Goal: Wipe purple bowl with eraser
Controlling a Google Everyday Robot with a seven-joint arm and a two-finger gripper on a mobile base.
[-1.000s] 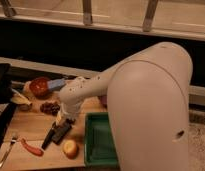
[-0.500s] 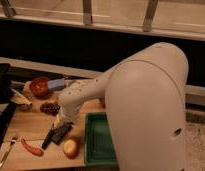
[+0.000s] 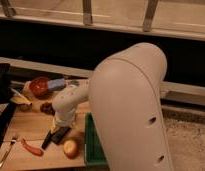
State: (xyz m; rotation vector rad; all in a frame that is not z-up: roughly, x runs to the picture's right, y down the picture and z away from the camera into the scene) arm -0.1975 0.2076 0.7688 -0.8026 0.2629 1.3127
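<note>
Wooden table (image 3: 27, 128), dark wall (image 3: 71, 52), railing posts (image 3: 87, 12), perhaps windows (image 3: 116, 11)

Smooth white plastic shell on the arm (image 3: 131, 95), with a soft sheen. Near left, a matt wooden board (image 3: 31, 127); the dark gripper (image 3: 58, 131), low over it, looks matt. Far left, the orange-red bowl (image 3: 40, 86) is glossy.

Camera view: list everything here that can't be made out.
- Gripper: low over the board beside the apple. The wrist above covers it, so whether it touches the eraser is unclear.
- Bunch of purple grapes: too small and dark to make out each grape, and the arm crowds its right side.
- Green tray: mostly hidden behind the arm's white shell, contents unseen.
- Black object: cut off by the left edge, unidentifiable.
</note>
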